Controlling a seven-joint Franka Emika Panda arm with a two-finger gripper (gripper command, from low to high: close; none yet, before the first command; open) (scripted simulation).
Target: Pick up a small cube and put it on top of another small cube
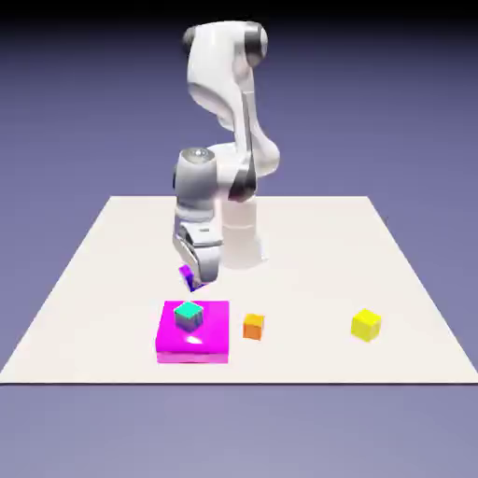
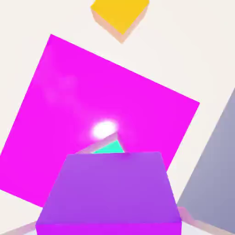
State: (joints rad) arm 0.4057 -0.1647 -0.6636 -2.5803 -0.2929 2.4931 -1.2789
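Exterior view: behind everything spreads a plain blue-violet backdrop, darkening to black at the top. The table point(image 1: 308, 243) is next in size, a flat cream surface with a thin dark front edge. The white arm point(image 1: 217, 84) rises beyond the block point(image 1: 219, 350), the landmark here: flat, magenta and glossy, with a bright highlight. The yellow cube point(image 1: 366, 325) sits well apart from the block, toward the exterior view's right; the orange cube point(image 1: 253, 327) is near the block on that same side. On top of the block rests the teal cube point(image 1: 189, 316). The tool point(image 1: 194, 280) is closed on the purple cube point(image 2: 109, 188), which looks tilted in the exterior view and, in the hand view, covers part of the teal cube. Neither view shows brands, labels or readable writing.
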